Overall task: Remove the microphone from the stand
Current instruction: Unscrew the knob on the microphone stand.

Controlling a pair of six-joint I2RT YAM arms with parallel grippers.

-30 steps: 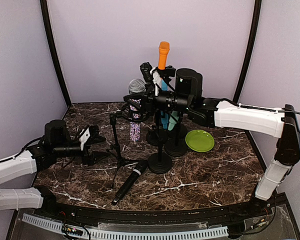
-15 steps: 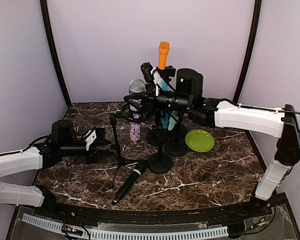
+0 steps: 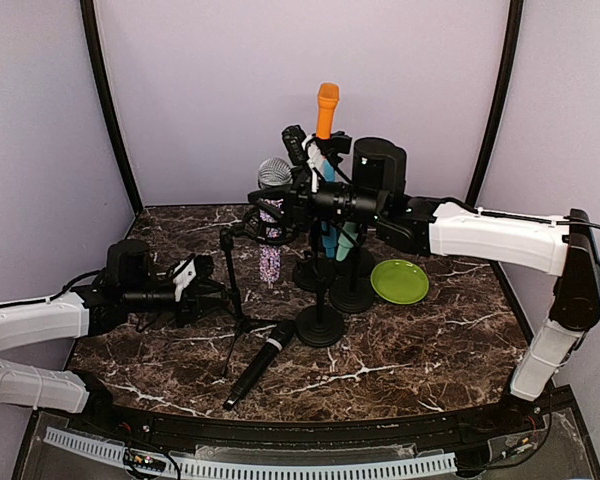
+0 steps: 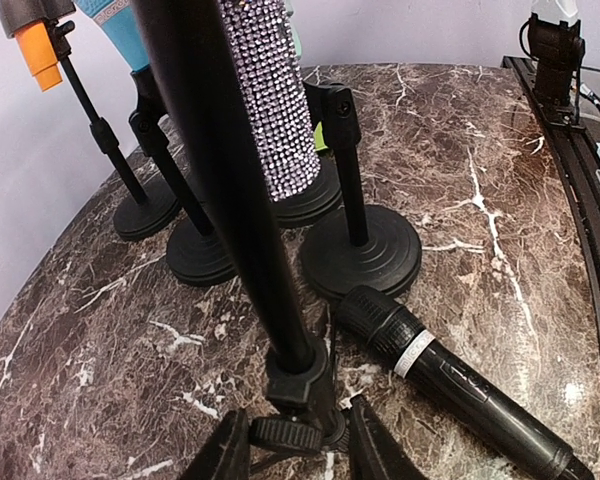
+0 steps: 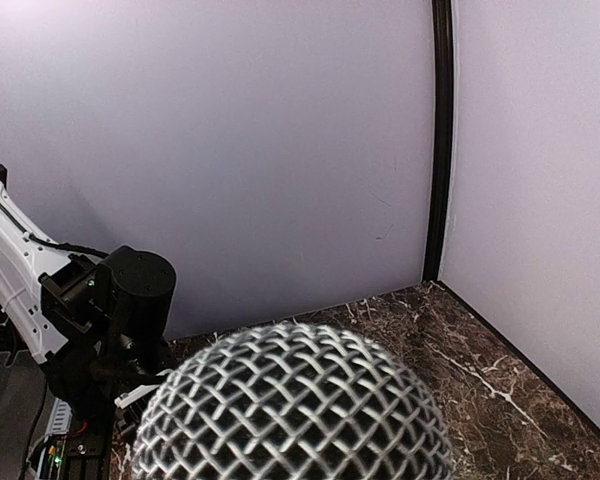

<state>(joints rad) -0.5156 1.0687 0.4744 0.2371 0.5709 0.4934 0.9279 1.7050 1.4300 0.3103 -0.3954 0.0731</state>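
Observation:
A glitter-bodied microphone with a silver mesh head [image 3: 273,172] sits high in a black tripod stand [image 3: 230,272]. My right gripper [image 3: 280,207] reaches in from the right and is shut on the microphone just below the head. The head [image 5: 290,410] fills the bottom of the right wrist view and hides the fingers. My left gripper [image 3: 206,290] is open low at the stand. In the left wrist view its fingers straddle the stand's lower hub [image 4: 298,420], close on both sides. The glitter body [image 4: 275,100] hangs behind the pole [image 4: 230,180].
A black microphone [image 3: 260,365] lies on the marble table in front of the tripod, also in the left wrist view [image 4: 460,385]. Round-base stands [image 3: 320,325] hold an orange microphone [image 3: 327,110] and a teal one [image 3: 325,238]. A green plate [image 3: 399,281] lies at the right.
My left gripper has moved slightly right, beside the tripod stand's lower pole. The right arm and the microphone have not moved.

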